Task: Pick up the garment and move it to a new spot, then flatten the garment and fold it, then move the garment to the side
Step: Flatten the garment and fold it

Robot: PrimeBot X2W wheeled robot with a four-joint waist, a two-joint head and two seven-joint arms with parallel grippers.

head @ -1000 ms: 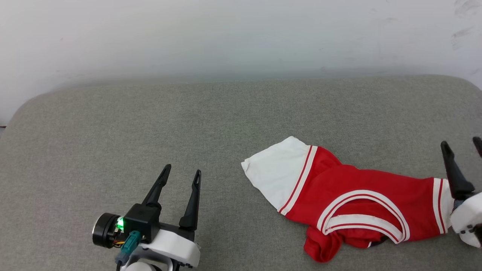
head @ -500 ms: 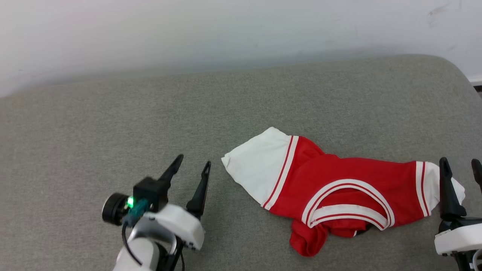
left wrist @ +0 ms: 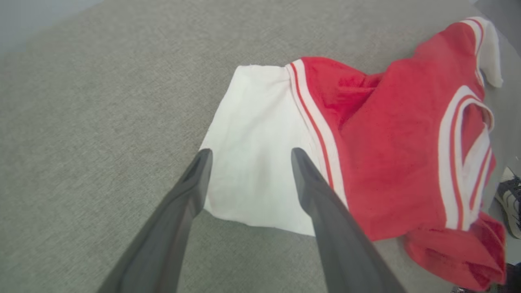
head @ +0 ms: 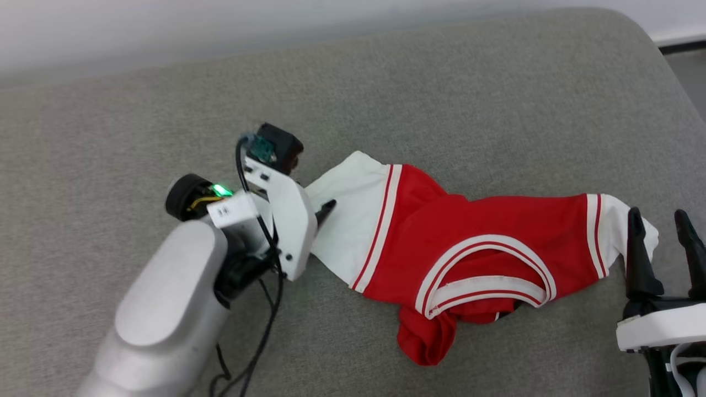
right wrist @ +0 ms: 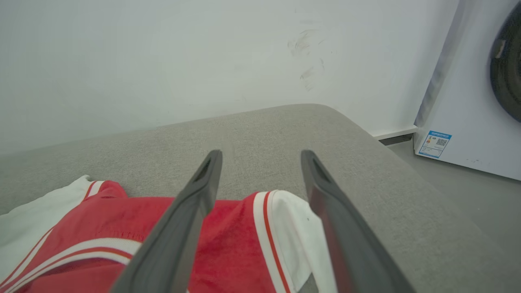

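a wide grey cushion (head: 496, 82) takes up most of the head view, its rounded corner at the far right. behind it stands a pale wall (right wrist: 163, 61) with a few scuff marks. on the floor off the cushion's right end stands a white appliance (right wrist: 460, 101) with a dark round door.

the garment (head: 485, 242) lies rumpled on the cushion, right of the middle, stretched from left to right. it is red, with a white left sleeve (head: 347, 220) and a white right sleeve (head: 615, 231), each joined by red-and-white striped trim. the striped collar (head: 485, 275) faces the near side, and a bunch of red cloth is folded under at the near edge.

the left arm (head: 165, 309), pale grey with loose black cable, reaches in from the near left. the left gripper (left wrist: 249, 151) is open – its two dark fingers stand apart over the left sleeve, one tip at the sleeve's left edge and the other close to the trim. whether they touch the cloth i cannot tell.

the right gripper (head: 657, 212) is open too, at the near right, fingers pointing far. the right sleeve lies below and between them – nothing is gripped.

a dark and white shoe (left wrist: 508, 199) shows on the floor past the garment. a small blue-and-white sticker (right wrist: 434, 143) sits low on the appliance.
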